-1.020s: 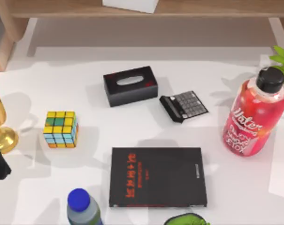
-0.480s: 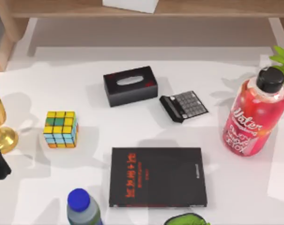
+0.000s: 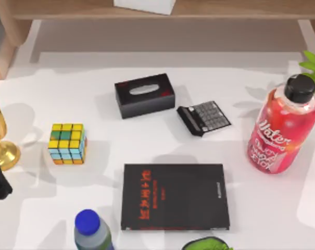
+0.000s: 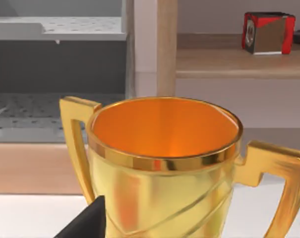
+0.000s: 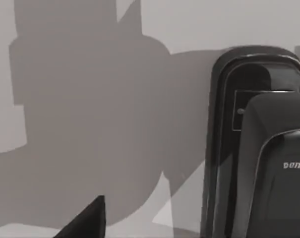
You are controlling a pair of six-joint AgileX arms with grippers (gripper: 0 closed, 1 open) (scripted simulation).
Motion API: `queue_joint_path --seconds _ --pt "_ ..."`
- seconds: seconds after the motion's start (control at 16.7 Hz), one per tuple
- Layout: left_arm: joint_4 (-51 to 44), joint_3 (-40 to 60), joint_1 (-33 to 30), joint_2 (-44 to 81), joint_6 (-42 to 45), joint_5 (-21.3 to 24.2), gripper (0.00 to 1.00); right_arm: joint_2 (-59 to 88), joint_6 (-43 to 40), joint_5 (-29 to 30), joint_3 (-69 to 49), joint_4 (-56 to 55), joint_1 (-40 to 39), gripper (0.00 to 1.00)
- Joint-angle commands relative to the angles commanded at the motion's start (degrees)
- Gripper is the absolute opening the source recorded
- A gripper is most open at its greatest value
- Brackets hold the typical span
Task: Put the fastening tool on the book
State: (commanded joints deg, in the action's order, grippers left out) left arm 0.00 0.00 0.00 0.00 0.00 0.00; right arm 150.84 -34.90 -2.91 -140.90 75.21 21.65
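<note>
The white tabletop (image 3: 147,146) is carrying everything. The book (image 3: 175,196), black with red characters, is lying flat near the front edge, about midway between the left and right edges. A red drink bottle (image 3: 282,130) with a black cap is standing near the right edge. A black box (image 3: 145,95) with an oval slot is sitting toward the back edge, with a dark calculator (image 3: 204,117) just beside it on its right. A colour cube (image 3: 67,143) is resting toward the left edge, well apart from the book. A blue-capped bottle (image 3: 90,229) is standing at the front edge, left of the book. A gold trophy cup (image 4: 164,163) is standing at the left edge, right in front of my left wrist camera. A black stapler (image 5: 259,144) is lying under my right wrist camera. I cannot tell whether either end effector is released or clenched.
</note>
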Motion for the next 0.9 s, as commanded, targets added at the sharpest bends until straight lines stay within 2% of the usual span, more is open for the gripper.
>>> queue_joint_path --seconds 0.36,0.9 --pt "0.0 0.0 0.0 0.0 0.0 0.0 1.00 0.7 0.2 0.0 1.3 -1.8 -0.1 1.00" --pt "0.0 0.0 0.0 0.0 0.0 0.0 1.00 0.7 0.2 0.0 1.3 -1.8 -0.1 0.32"
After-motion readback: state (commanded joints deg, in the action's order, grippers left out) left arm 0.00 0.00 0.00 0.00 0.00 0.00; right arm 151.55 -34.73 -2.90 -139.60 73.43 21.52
